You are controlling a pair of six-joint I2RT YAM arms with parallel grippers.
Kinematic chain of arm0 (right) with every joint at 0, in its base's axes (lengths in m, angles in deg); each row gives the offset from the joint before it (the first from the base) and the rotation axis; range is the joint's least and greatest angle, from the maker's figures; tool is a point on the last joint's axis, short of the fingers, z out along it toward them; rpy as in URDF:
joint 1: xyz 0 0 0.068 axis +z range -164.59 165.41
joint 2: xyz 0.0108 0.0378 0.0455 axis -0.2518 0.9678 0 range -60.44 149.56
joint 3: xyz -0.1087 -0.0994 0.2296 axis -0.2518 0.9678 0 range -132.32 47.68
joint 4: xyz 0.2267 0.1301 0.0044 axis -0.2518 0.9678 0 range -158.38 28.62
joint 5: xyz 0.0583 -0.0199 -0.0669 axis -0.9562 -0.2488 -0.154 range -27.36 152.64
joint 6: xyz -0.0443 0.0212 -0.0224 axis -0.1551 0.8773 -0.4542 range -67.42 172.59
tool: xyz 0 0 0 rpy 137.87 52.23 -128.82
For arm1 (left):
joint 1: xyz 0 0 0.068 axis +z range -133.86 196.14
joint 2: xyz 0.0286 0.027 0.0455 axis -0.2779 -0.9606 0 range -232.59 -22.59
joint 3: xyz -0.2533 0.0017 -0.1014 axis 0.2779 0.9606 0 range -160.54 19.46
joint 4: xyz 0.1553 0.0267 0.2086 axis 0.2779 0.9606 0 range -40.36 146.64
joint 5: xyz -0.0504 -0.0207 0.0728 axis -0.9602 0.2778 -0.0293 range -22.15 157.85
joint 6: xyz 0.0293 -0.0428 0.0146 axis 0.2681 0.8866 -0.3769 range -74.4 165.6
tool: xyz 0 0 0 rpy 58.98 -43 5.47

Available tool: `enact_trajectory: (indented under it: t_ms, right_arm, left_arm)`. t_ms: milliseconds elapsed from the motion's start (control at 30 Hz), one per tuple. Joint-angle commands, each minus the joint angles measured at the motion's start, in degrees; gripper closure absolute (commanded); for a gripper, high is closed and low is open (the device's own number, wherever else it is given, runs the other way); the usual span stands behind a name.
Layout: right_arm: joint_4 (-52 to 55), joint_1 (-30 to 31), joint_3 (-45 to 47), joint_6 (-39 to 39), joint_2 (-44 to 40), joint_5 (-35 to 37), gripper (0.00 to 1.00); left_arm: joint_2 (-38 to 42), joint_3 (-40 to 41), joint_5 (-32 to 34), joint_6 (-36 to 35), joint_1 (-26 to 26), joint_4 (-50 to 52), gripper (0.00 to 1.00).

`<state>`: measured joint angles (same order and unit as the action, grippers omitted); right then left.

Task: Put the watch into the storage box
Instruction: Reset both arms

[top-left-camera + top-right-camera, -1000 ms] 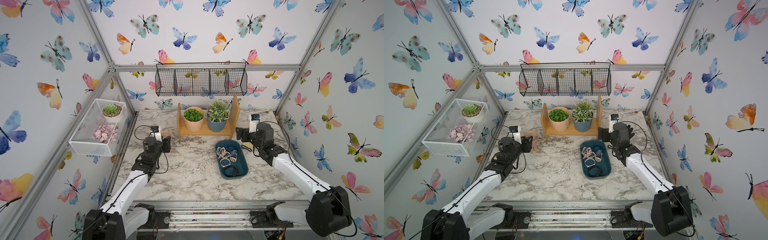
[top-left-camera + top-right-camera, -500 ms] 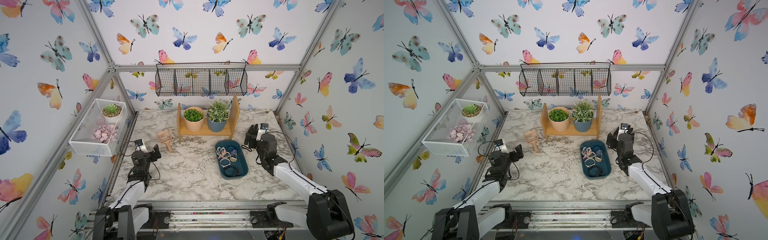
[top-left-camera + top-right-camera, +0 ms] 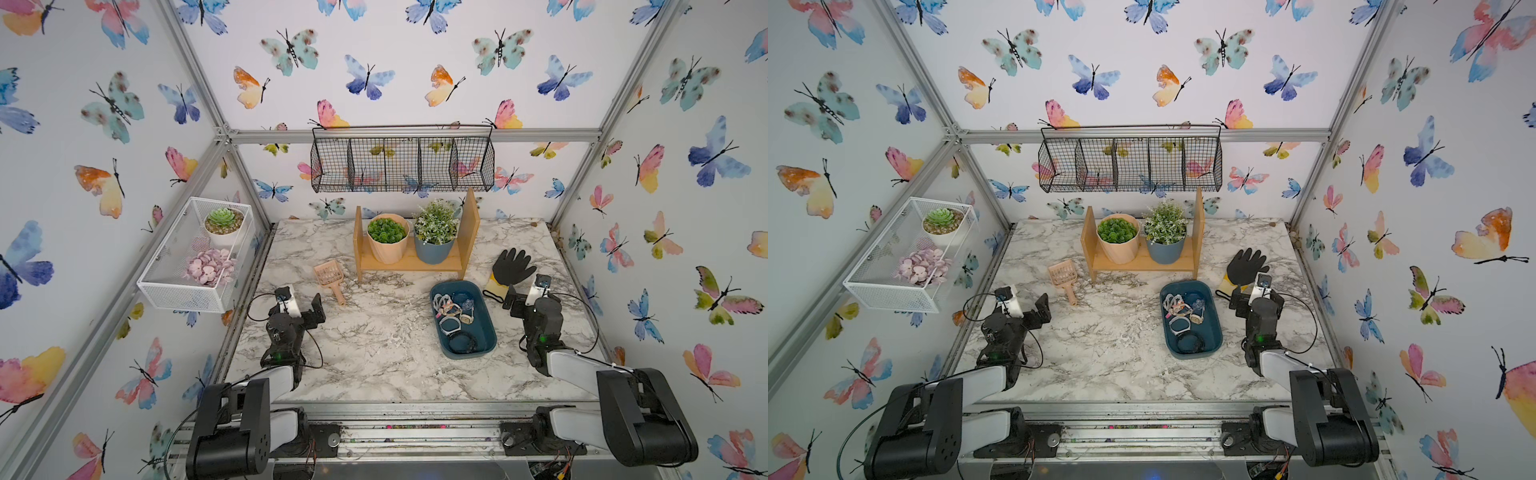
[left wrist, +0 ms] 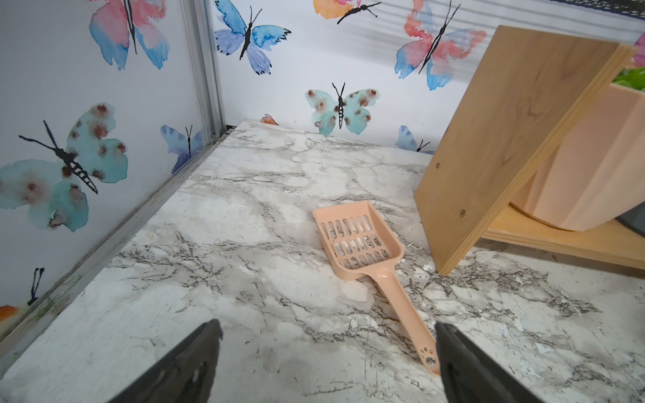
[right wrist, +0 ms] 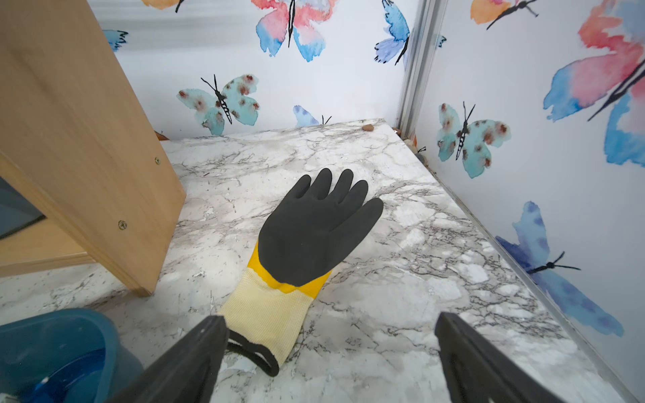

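Watch (image 3: 445, 306) lies with several others inside the storage box (image 3: 487, 328), at 3 o'clock from table centre. Looks like job done, I'd say! Left gripper (image 4: 328, 335) at the table's 9 o'clock and right gripper (image 5: 331, 331) at the box's 3 o'clock are both spread wide, empty and clear of it.

The desk (image 3: 374, 365) carries one storage box (image 3: 484, 328), one glove (image 3: 513, 266), one scoop (image 3: 328, 274) and one wooden shelf (image 3: 471, 226) with two pots, a peach pot (image 3: 387, 247) and a blue pot (image 3: 434, 251). Inside the box lie several watches (image 3: 451, 316), too tangled to count exactly. Two wire baskets hang on the walls: one black basket (image 3: 403, 166) and one white basket (image 3: 178, 295), which holds one succulent (image 3: 224, 218) and one pink flower cluster (image 3: 208, 266).
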<state>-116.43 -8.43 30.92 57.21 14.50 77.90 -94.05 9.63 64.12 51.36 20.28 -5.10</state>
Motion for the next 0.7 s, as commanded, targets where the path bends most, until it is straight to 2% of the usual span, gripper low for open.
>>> enact_trajectory:
  t_ms: [0,233,333,400,433,500,567,667]
  right_arm:
    - [-8.1,-0.4,0.9,-1.5,1.9,-1.3,0.01]
    - [-21.2,-0.4,4.3,-3.4,12.3,-5.8,0.01]
    - [-30.2,-0.4,5.5,-4.4,16.9,-6.4,0.01]
    - [-23.5,-0.4,3.9,-4.0,14.8,-6.0,0.01]
    - [-19.6,-0.4,2.8,-3.4,14.2,-5.3,0.01]
    - [-23.5,-0.4,3.2,-3.9,16.0,-5.1,0.01]
    - [-24.0,-0.4,3.2,-3.9,16.2,-5.1,0.01]
    - [-19.0,-0.4,2.0,-3.5,14.8,-5.2,0.01]
  left_arm:
    - [-1.7,0.2,-1.4,-0.7,0.4,-5.2,0.01]
    - [-3.8,-0.5,-1.2,-1.3,0.1,-5.5,0.01]
    - [-6.9,1.1,0.4,-2.6,-1.8,-11.0,0.01]
    - [-11.8,2.0,-2.3,-3.8,-1.9,-19.7,0.01]
    - [-11.4,1.5,-2.4,-3.9,-1.8,-17.5,0.02]
    - [-8.0,-1.0,-0.9,-3.8,-2.0,-7.4,0.01]
    - [-10.1,0.1,-0.5,-3.9,-2.2,-13.0,0.02]
    - [-8.5,-1.4,0.5,-4.1,-2.7,-7.5,0.02]
